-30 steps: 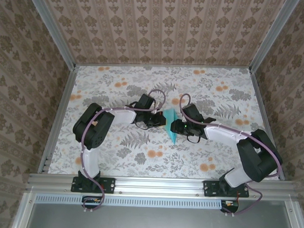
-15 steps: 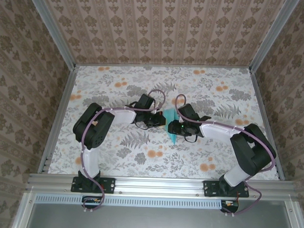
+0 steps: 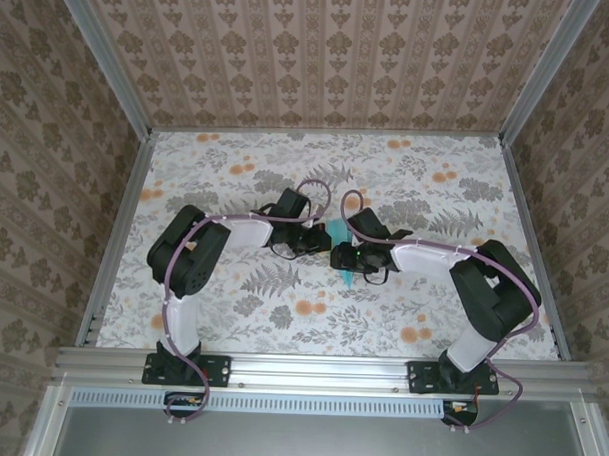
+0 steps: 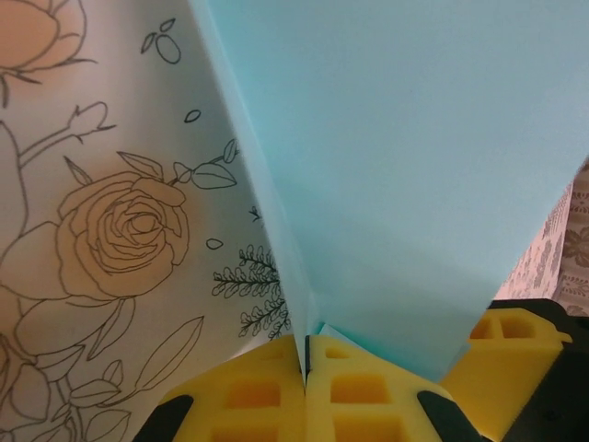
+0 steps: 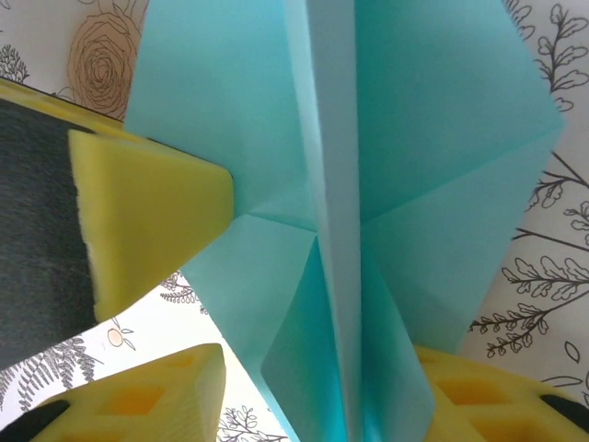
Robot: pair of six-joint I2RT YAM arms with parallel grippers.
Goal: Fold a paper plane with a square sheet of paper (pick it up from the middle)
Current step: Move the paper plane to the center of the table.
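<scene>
Since a second ago the right arm has swung leftward, its elbow drawing in from the table's right side. Its wrist now covers more of the teal paper than before. The left arm has kept its place.

From the left, the left gripper (image 3: 319, 239) reaches toward the table's middle. In its wrist view its yellow jaws (image 4: 304, 348) are clenched flush together on an edge of the paper plane (image 4: 396, 166), which rises from the pinch as a broad teal sheet. Left of the fold lies the floral tablecloth (image 4: 110, 230), printed with roses.

At the centre, from above, the paper plane (image 3: 341, 232) is held between the two wrists. Its long axis runs from far to near with a slight lean, and it narrows to a thin tip toward the arm bases. The two grippers hide its middle.

The right gripper (image 3: 339, 257) meets it from the right. In the right wrist view the paper plane (image 5: 423, 138) shows a raised centre crease with folded flaps on either side. The right gripper (image 5: 317, 368) stands with its jaws released, one yellow finger on each side of the crease. There is a clear gap on the left, and a flap overlaps the right finger. The left gripper's pad (image 5: 147, 216) touches the plane's left flap.

Around the table (image 3: 231, 316) stand aluminium rails (image 3: 114, 241) and patterned walls (image 3: 320, 58).
</scene>
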